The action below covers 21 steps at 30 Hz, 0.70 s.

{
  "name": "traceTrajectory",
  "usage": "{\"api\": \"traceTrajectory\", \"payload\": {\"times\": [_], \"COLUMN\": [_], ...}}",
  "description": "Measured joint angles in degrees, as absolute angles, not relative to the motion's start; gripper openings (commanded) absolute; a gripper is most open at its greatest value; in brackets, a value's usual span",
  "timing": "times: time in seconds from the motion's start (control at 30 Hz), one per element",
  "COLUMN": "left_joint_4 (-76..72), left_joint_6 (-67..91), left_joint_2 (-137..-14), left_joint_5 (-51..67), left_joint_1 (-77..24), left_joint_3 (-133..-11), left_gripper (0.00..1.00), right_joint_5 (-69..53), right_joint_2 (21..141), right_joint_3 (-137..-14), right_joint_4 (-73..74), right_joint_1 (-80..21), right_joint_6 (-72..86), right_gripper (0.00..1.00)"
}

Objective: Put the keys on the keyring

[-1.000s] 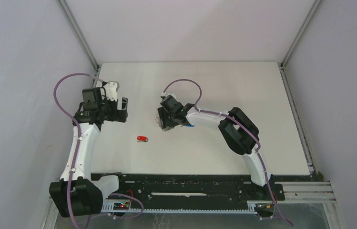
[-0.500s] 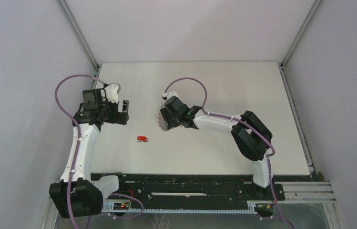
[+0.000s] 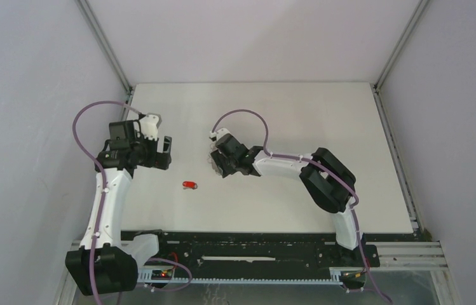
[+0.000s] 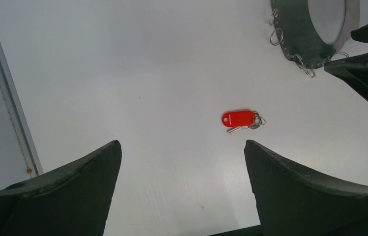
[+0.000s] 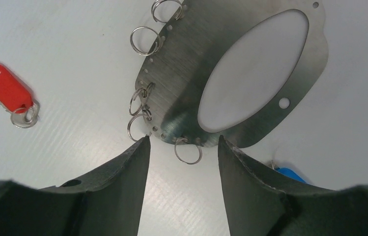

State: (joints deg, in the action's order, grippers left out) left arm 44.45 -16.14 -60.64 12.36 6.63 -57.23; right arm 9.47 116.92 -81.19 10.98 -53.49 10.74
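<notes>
Much free white tabletop (image 3: 324,121) all around, nothing close to the edges. One flat grey metal keyring (image 5: 182,73) at centre, at least five small wire loops on its rim. Two keys: one red-headed key (image 5: 5,87) lying apart, one blue-headed key (image 5: 290,174) half hidden behind a finger. At the ring's near rim the right gripper (image 5: 183,142), parted, gripping nothing. Off to the side the left gripper (image 4: 182,147), spread wide, empty.

Ahead of the right claw (image 5: 183,141), its fingers (image 5: 118,191) matt dark plastic, we see a flat grey brushed-metal keyring (image 5: 182,64), dully shining, with bright wire loops (image 5: 144,40). To the left lies a smooth red plastic-headed key (image 5: 6,88); the white table (image 5: 83,59) looks matt, faintly ribbed.
</notes>
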Motion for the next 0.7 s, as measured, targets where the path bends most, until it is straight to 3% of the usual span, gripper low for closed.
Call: {"api": "traceTrajectory", "payload": {"times": [0.3, 0.5, 0.7], "left_joint_4": [45.71, 45.78, 45.82], "left_joint_6": [-16.58, -16.58, -16.71], "left_joint_2": [-60.4, -60.4, -60.29], "left_joint_5": [12.32, 12.25, 13.63], "left_joint_1": [6.63, 6.63, 6.61], "left_joint_3": [-57.91, -59.86, -59.99], "left_gripper": [1.0, 1.0, 1.0], "right_joint_5": [9.43, 9.56, 9.41], "right_joint_2": [120.49, 121.54, 120.25], "right_joint_3": [-82.96, -84.84, -82.37], "right_joint_4": [12.1, 12.95, 9.72], "right_joint_1": [-53.45, -53.45, -53.39], "right_joint_6": [10.24, 10.76, 10.17], "right_gripper": [0.4, 0.03, 0.0]}}
